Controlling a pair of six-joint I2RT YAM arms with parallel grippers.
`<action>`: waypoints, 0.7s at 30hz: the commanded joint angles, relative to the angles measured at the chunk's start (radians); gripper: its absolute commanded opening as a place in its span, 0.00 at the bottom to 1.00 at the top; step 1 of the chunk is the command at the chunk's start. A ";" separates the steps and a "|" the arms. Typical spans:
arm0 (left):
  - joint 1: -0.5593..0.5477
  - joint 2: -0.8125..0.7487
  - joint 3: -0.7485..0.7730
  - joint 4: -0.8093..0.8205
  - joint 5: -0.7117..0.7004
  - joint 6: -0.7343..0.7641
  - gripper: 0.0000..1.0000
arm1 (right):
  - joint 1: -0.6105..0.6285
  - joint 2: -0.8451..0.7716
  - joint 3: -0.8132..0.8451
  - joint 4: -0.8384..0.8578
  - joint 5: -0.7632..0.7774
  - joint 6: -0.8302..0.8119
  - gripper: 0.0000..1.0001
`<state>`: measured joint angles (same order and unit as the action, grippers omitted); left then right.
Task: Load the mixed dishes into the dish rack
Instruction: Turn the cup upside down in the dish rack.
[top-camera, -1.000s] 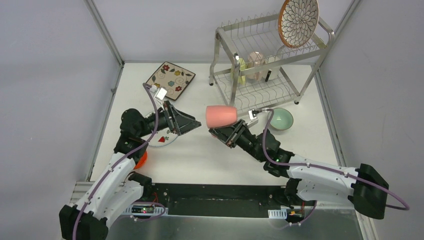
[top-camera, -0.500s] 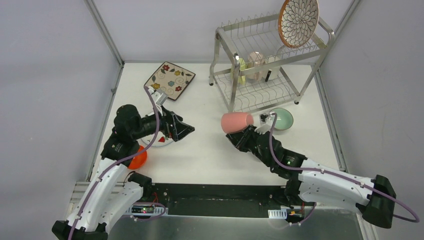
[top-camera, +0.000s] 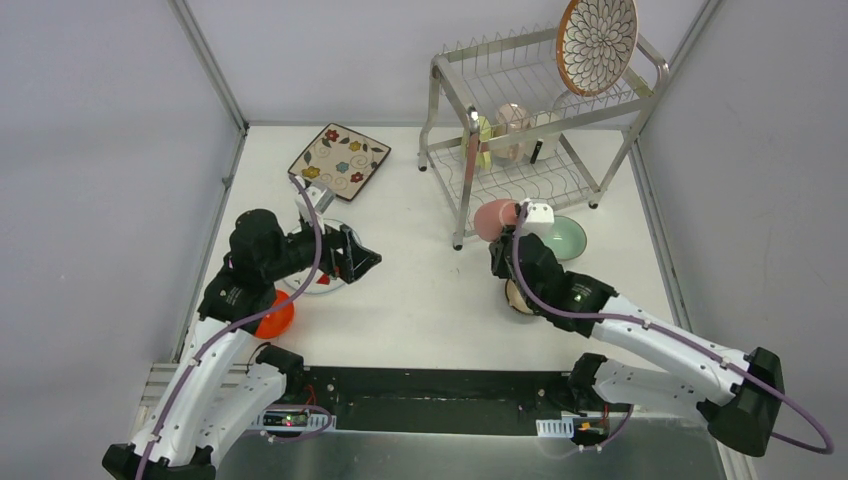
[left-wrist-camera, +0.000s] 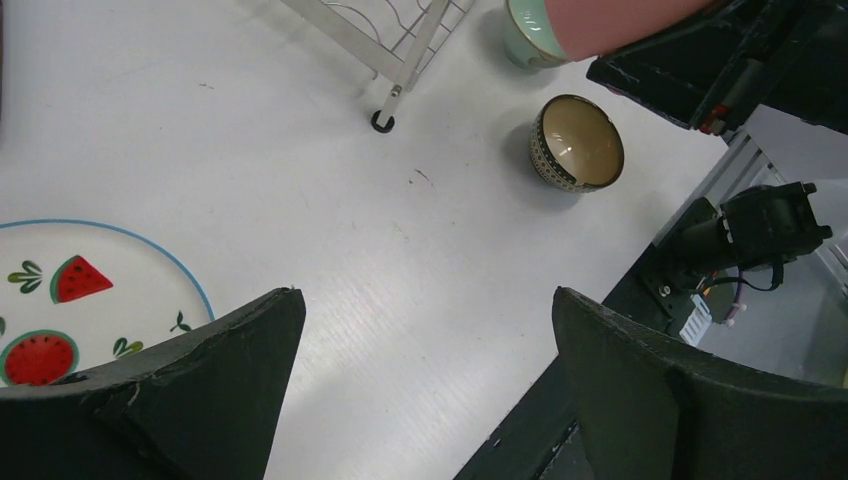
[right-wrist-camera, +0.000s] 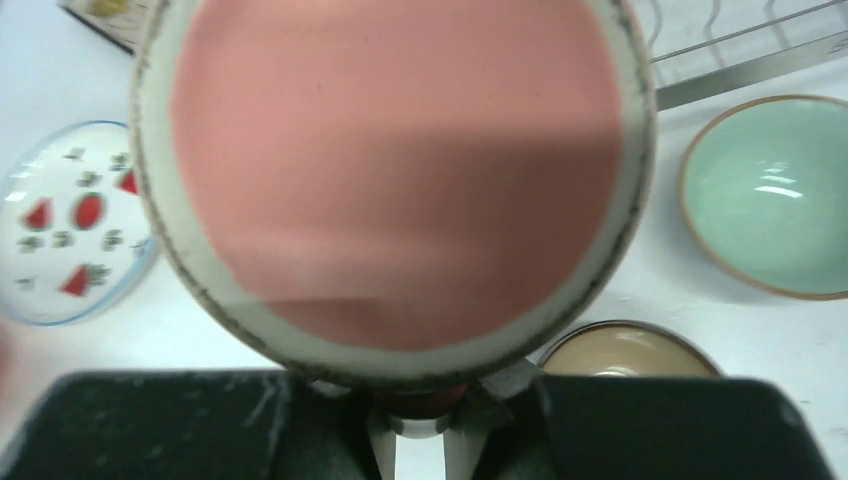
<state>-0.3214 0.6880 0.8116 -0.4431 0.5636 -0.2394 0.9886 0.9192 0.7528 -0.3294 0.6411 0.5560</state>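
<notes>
**Pink cup held at the rack's front leg**

The pink cup (top-camera: 494, 218) is pinched in the right tool (right-wrist-camera: 412, 425), lifted off the tabletop (top-camera: 420, 310) just right of centre in the overhead view. It hangs at the front leg of the dish rack (top-camera: 545, 150), which stands in the upper right. A round petal plate (top-camera: 597, 42) stands on edge on the rack's top tier. A mint bowl (top-camera: 567, 238) lies just right of the cup, and a brown bowl (left-wrist-camera: 576, 142) lies under the right arm. Left of centre, the left tool (left-wrist-camera: 425, 310) hangs spread wide beside a watermelon plate (left-wrist-camera: 90, 290). A square floral plate (top-camera: 339, 160) lies above it and an orange bowl (top-camera: 277, 318) below.
</notes>
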 joint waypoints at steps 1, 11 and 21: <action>-0.005 -0.043 0.018 0.000 -0.028 0.028 0.99 | -0.084 0.042 0.054 0.101 0.002 -0.210 0.00; -0.005 -0.085 0.012 -0.021 -0.051 0.036 0.99 | -0.319 0.197 0.104 0.131 -0.179 -0.352 0.00; -0.005 -0.090 0.011 -0.021 -0.040 0.029 0.99 | -0.437 0.361 0.170 0.214 -0.289 -0.476 0.00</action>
<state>-0.3214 0.6121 0.8116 -0.4805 0.5255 -0.2195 0.5789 1.2583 0.8074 -0.2703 0.3897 0.1680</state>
